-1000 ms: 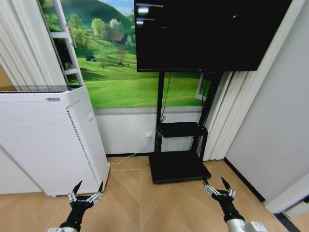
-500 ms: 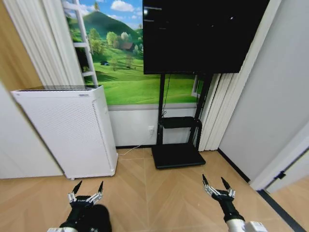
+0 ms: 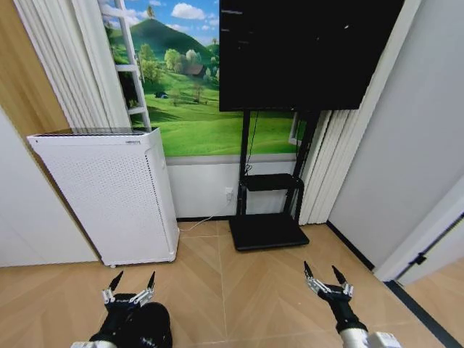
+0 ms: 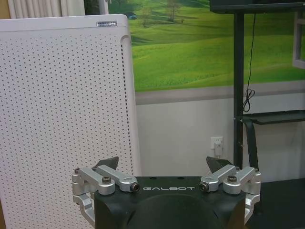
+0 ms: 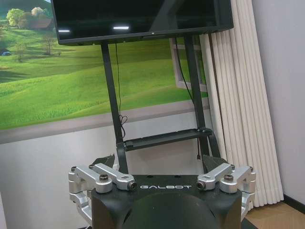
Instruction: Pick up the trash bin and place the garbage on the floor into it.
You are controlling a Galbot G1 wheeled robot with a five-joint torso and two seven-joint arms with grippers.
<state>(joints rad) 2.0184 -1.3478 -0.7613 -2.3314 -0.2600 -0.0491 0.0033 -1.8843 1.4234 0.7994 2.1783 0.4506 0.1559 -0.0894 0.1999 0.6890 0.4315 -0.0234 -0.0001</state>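
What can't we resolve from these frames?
- Round black trash bin: head view, bottom edge and left gripper cover most of it.
- Tan herringbone parquet floor: the stretch nearest the robot is cut off by the head view's bottom edge.
- Right gripper: open, nothing between the fingers.

Trash bin [image 3: 148,326]: round, black, only its top part visible at the bottom edge of the head view, standing on the floor [image 3: 246,290]. Floor is light tan herringbone parquet with a dark strip along its right side.
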